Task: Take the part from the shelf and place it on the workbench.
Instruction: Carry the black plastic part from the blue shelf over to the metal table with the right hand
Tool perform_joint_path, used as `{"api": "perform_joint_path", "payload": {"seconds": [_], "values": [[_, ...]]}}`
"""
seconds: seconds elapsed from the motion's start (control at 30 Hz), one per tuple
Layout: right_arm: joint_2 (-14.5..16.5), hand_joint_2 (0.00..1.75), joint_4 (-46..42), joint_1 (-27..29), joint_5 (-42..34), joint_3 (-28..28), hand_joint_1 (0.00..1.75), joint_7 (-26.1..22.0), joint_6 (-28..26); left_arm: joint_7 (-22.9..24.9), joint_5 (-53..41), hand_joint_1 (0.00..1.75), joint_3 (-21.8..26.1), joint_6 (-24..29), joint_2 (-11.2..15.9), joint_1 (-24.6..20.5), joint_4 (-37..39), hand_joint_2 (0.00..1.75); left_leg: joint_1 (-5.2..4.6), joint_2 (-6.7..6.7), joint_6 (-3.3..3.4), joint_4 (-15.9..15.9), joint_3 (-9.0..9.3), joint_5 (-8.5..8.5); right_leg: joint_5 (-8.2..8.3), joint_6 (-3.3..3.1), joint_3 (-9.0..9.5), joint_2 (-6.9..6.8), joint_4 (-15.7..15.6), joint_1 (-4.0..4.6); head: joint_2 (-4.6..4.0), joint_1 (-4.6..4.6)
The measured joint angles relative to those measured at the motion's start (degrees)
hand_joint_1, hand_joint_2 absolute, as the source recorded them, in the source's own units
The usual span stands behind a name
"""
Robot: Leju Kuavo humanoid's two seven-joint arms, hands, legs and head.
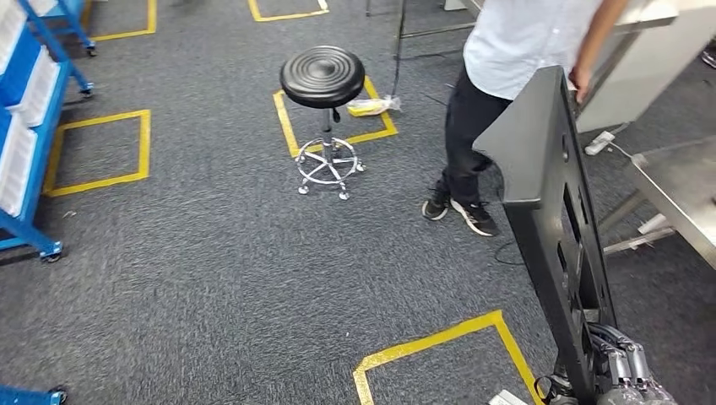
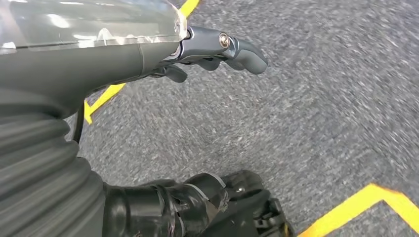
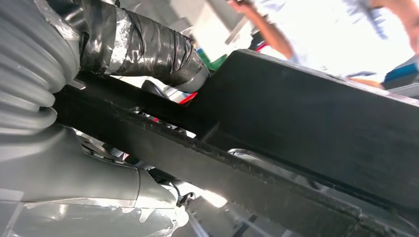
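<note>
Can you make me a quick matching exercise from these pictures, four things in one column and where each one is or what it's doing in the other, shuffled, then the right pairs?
Things:
1. black part
2. round stool
3. person
4. left hand

Places or states:
A. hangs over the grey carpet, holding nothing
B. stands on a chrome wheeled base at a yellow floor marking
C. held upright by the right hand
D. stands just behind the part, in dark trousers and sneakers

Pairs: 1-C, 2-B, 3-D, 4-A
</note>
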Motion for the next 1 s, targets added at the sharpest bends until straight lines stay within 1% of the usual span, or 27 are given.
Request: {"api": "perform_joint_path", "payload": {"seconds": [0.03, 0.07, 0.13, 0.17, 0.2, 0.23, 0.27, 0.3, 0.33, 0.4, 0.43, 0.47, 0.5, 0.53, 0.57, 0.6, 0.63, 0.67, 0.7, 0.77, 0.8, 0.83, 0.87, 0.9, 0.93, 0.97, 1.0], "values": [[0.00, 1.75, 0.09, 0.00, 0.04, 0.00, 1.75, -0.02, 0.00, -0.11, 0.03, 0.00, 0.00, -0.08, 0.01, -0.06, 0.00, 1.75, -0.01, 0.71, -0.06, 0.03, 0.11, -0.13, 1.59, -0.01, 1.19, -0.24, -2.14, -0.04, 0.00, 0.01], [0.00, 1.75, 0.14, 0.00, 0.08, 0.00, 1.75, -0.08, 0.01, -0.28, 0.08, 0.00, 0.00, -0.24, 0.00, -0.13, 0.00, 1.75, -0.03, 1.32, -0.15, 0.06, 0.31, -0.29, 3.65, -0.17, 3.34, -1.05, -6.01, 0.01, 0.00, 0.01], [0.00, 1.75, 0.22, -0.12, 0.12, 0.00, 1.75, -0.28, 0.01, -0.68, 0.16, 0.00, 0.00, -0.67, 0.01, -0.22, 0.00, 1.75, -0.26, 2.37, -0.53, 0.12, 0.70, -0.67, 5.97, -0.71, 7.13, -3.47, -13.06, 0.56, 0.00, -0.01], [0.00, 1.75, 0.25, -0.19, 0.14, -0.01, 1.75, -0.41, 0.01, -0.86, 0.20, 0.00, 0.00, -0.89, 0.02, -0.22, 0.00, 1.75, -0.39, 2.86, -0.75, 0.13, 0.85, -0.81, 6.26, -1.02, 8.03, -4.32, -14.91, 0.88, 0.00, -0.02], [0.01, 1.75, 0.28, -0.25, 0.14, -0.01, 1.75, -0.51, 0.01, -1.01, 0.25, 0.00, 0.00, -1.06, 0.02, -0.22, 0.00, 1.75, -0.49, 3.37, -1.00, 0.09, 0.95, -0.91, 6.02, -1.27, 8.11, -4.44, -15.38, 1.18, 0.00, -0.03], [0.01, 1.75, 0.31, -0.26, 0.14, -0.02, 1.75, -0.61, 0.00, -1.13, 0.29, 0.00, 0.00, -1.20, 0.02, -0.25, 0.00, 1.75, -0.54, 3.93, -1.25, 0.03, 1.11, -1.00, 6.12, -1.55, 7.99, -3.84, -15.52, 1.28, 0.00, -0.03], [0.02, 1.75, 0.34, -0.24, 0.14, -0.03, 1.75, -0.69, -0.01, -1.22, 0.33, 0.00, 0.00, -1.27, 0.02, -0.31, 0.00, 1.75, -0.49, 4.25, -1.50, 0.02, 1.26, -1.21, 6.24, -1.83, 8.12, -3.25, -15.78, 1.10, 0.00, -0.02], [0.02, 1.75, 0.38, -0.26, 0.13, -0.04, 1.75, -0.77, 0.00, -1.33, 0.38, 0.00, 0.00, -1.32, 0.02, -0.41, 0.00, 1.75, -0.42, 3.60, -1.79, 0.52, 1.24, -1.74, 6.39, -2.13, 8.31, -2.64, -16.12, 0.90, 0.00, -0.03], [0.03, 1.75, 0.43, -0.34, 0.13, -0.05, 1.75, -0.85, 0.00, -1.43, 0.44, 0.00, 0.00, -1.38, 0.03, -0.50, 0.00, 1.75, -0.32, 2.36, -2.02, 2.05, 0.71, -2.83, 6.57, -2.44, 8.51, -2.06, -16.46, 0.66, 0.00, -0.07], [0.12, 1.75, 0.62, -0.58, 0.14, -0.07, 1.75, -0.96, 0.00, -1.67, 0.59, 0.00, 0.01, -1.68, 0.04, -0.52, 0.00, 1.75, -0.11, -0.76, -2.31, 8.34, -2.11, -6.18, 6.72, -2.83, 8.73, -0.88, -16.73, 0.46, 0.00, -0.13], [0.18, 1.75, 0.79, -0.68, 0.15, -0.07, 1.75, -0.99, -0.01, -1.79, 0.66, 0.00, 0.01, -1.90, 0.06, -0.43, 0.00, 1.75, -0.07, -1.48, -2.37, 12.15, -4.03, -7.71, 6.72, -2.93, 8.72, -0.19, -16.67, 0.47, 0.00, -0.17], [0.24, 1.75, 0.97, -0.71, 0.17, -0.07, 1.75, -1.01, -0.01, -1.88, 0.69, 0.00, 0.02, -2.10, 0.07, -0.30, 0.00, 1.75, -0.06, -1.78, -2.41, 14.89, -5.52, -8.36, 6.70, -2.97, 8.73, 0.58, -16.59, 0.48, 0.00, -0.16], [0.27, 1.75, 1.14, -0.73, 0.19, -0.07, 1.75, -1.02, -0.01, -1.95, 0.73, 0.00, 0.02, -2.25, 0.08, -0.18, 0.00, 1.75, -0.03, -1.91, -2.45, 15.81, -6.25, -7.88, 6.65, -2.96, 8.74, 1.40, -16.46, 0.47, 0.00, -0.16], [0.29, 1.75, 1.29, -0.73, 0.22, -0.07, 1.75, -1.03, -0.01, -1.98, 0.73, 0.00, 0.02, -2.31, 0.09, -0.13, 0.00, 1.75, 0.01, -2.07, -2.45, 14.42, -5.91, -6.20, 6.57, -2.89, 8.75, 2.28, -16.26, 0.42, 0.00, -0.16], [0.30, 1.75, 1.40, -0.73, 0.25, -0.07, 1.75, -1.03, -0.01, -2.01, 0.73, 0.00, 0.02, -2.34, 0.10, -0.13, 0.00, 1.75, 0.10, -2.50, -2.43, 11.24, -4.73, -3.88, 6.43, -2.76, 8.76, 3.08, -15.99, 0.35, 0.00, -0.16], [0.31, 1.75, 1.49, -0.75, 0.27, -0.07, 1.75, -1.03, -0.01, -2.04, 0.73, 0.00, 0.02, -2.35, 0.12, -0.14, 0.00, 1.75, 0.22, -3.65, -2.39, 7.68, -3.30, -2.06, 6.24, -2.54, 8.69, 3.82, -15.68, 0.31, 0.00, -0.16], [0.31, 1.75, 1.56, -0.80, 0.30, -0.07, 1.75, -1.03, -0.01, -2.08, 0.73, 0.00, 0.02, -2.35, 0.12, -0.19, 0.00, 1.75, 0.37, -4.85, -2.31, 4.53, -2.10, -0.87, 6.05, -2.27, 8.49, 4.53, -15.24, 0.31, 0.00, -0.15], [0.31, 1.75, 1.60, -0.85, 0.33, -0.06, 1.75, -1.03, 0.00, -2.13, 0.74, 0.00, 0.02, -2.35, 0.13, -0.20, 0.00, 1.75, 0.43, -5.78, -2.17, 2.69, -1.39, -0.48, 5.96, -1.95, 8.22, 5.10, -14.95, 0.32, 0.00, -0.13], [0.32, 1.75, 1.63, -0.88, 0.36, -0.06, 1.75, -1.03, 0.00, -2.17, 0.74, 0.00, 0.02, -2.35, 0.13, -0.22, 0.00, 1.75, 0.37, -6.30, -1.93, 2.01, -1.12, -0.67, 5.99, -1.59, 7.92, 5.69, -14.84, 0.29, 0.00, -0.11], [0.33, 1.75, 1.65, -0.83, 0.45, -0.06, 1.75, -1.03, 0.00, -2.21, 0.77, 0.00, 0.02, -2.36, 0.12, -0.29, 0.00, 1.75, 0.24, -5.32, -1.19, 1.67, -0.99, -0.43, 6.18, -0.90, 7.49, 6.47, -14.87, 0.11, 0.00, -0.10], [0.33, 1.75, 1.65, -0.77, 0.51, -0.07, 1.75, -1.03, 0.00, -2.19, 0.78, 0.00, 0.02, -2.37, 0.12, -0.35, 0.00, 1.75, 0.25, -4.73, -0.78, 1.49, -0.93, -0.26, 5.96, -0.61, 7.28, 5.73, -14.55, 0.10, 0.00, -0.08], [0.33, 1.75, 1.66, -0.77, 0.58, -0.07, 1.75, -1.03, 0.00, -2.16, 0.79, 0.00, 0.02, -2.39, 0.12, -0.38, 0.00, 1.75, 0.32, -4.10, -0.42, 1.28, -0.88, -0.10, 5.14, -0.35, 6.69, 4.35, -13.33, 0.18, 0.00, -0.05], [0.33, 1.75, 1.67, -0.80, 0.66, -0.07, 1.75, -1.03, 0.00, -2.12, 0.79, 0.00, 0.02, -2.43, 0.12, -0.39, 0.00, 1.75, 0.35, -3.42, -0.14, 1.12, -0.85, -0.03, 3.71, -0.13, 5.61, 2.65, -11.00, 0.24, 0.00, -0.02], [0.33, 1.75, 1.68, -0.84, 0.69, -0.07, 1.75, -1.02, 0.00, -2.07, 0.80, 0.00, 0.02, -2.47, 0.13, -0.32, 0.00, 1.75, 0.25, -2.71, 0.03, 1.08, -0.83, -0.08, 1.87, 0.11, 3.95, 1.09, -7.55, 0.32, 0.00, 0.01], [0.33, 1.75, 1.72, -0.88, 0.73, -0.07, 1.75, -0.99, 0.00, -2.02, 0.84, 0.00, 0.02, -2.51, 0.16, -0.20, 0.00, 1.75, 0.14, -1.91, 0.17, 1.09, -0.84, -0.16, 0.14, 0.30, 2.04, 0.36, -3.70, 0.28, 0.00, 0.01], [0.33, 1.75, 1.77, -0.85, 0.74, -0.08, 1.75, -0.94, 0.00, -1.97, 0.90, 0.00, 0.02, -2.55, 0.19, -0.08, 0.00, 1.75, 0.03, -1.10, 0.24, 1.09, -0.82, -0.25, -0.87, 0.39, 0.49, 0.08, -0.63, 0.22, 0.00, 0.01], [0.33, 1.75, 1.84, -0.81, 0.77, -0.08, 1.75, -0.89, 0.00, -1.95, 0.99, 0.00, 0.02, -2.58, 0.21, -0.03, 0.00, 1.75, -0.08, -0.30, 0.28, 1.10, -0.75, -0.37, -0.78, 0.39, -0.19, -0.06, 0.67, 0.18, 0.00, 0.00]]}}
